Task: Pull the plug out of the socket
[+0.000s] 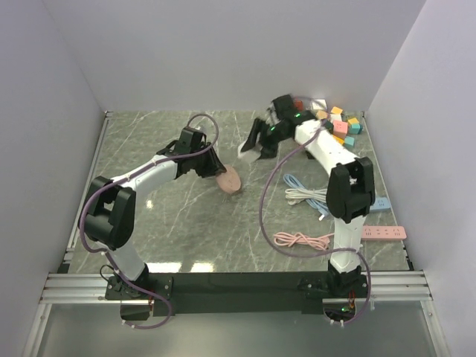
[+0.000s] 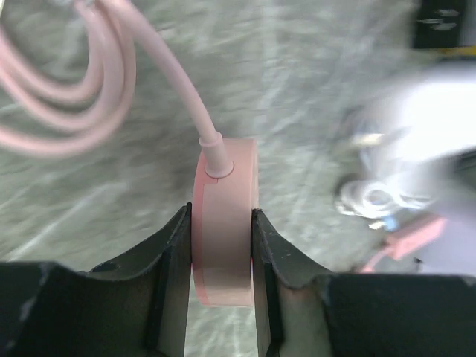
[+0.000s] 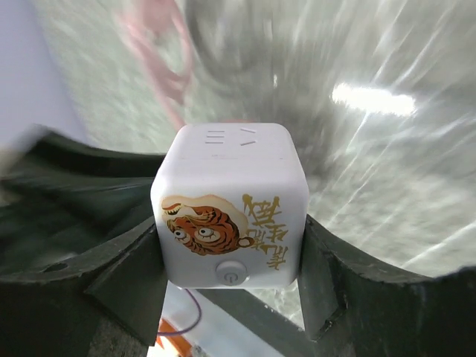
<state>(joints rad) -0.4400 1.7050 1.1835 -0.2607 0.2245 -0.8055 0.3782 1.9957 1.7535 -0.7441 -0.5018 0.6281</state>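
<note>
You had the grey marbled table (image 1: 186, 223) under both arms. The left arm (image 1: 149, 175) reached out to the middle of it, and the right arm (image 1: 327, 152) stretched towards the far side.

Well back from the right end effector (image 3: 230, 230), near that arm's base, lay a pink power strip (image 1: 384, 233) and a pale blue power strip (image 1: 381, 202). A coiled pink cable (image 1: 301, 239) and a bundle of white and blue cables (image 1: 305, 193) lay there too. A cluster of coloured blocks (image 1: 343, 123) sat just behind that end effector's wrist, towards the far right corner.

Your right end effector was closed onto the socket (image 3: 230, 171), a white cube with a tiger picture and gold characters on the face towards the camera. Its fingers (image 3: 327, 275) pressed against the cube's two sides, and the jaws stood as wide as the cube. That view was blurred behind the cube.

Your left end effector (image 2: 221, 216) was clamped on the plug (image 2: 227, 178), a round pink disc held on edge. The fingers (image 2: 175, 253) lay against its flat faces, only a narrow gap apart. The plug's cable (image 2: 171, 82) ran out of its rim and looped away to the upper left in the wrist view.

In the top view the plug sat at the tip of the left end effector. The socket was a little beyond it, to its right, and the two looked apart.
</note>
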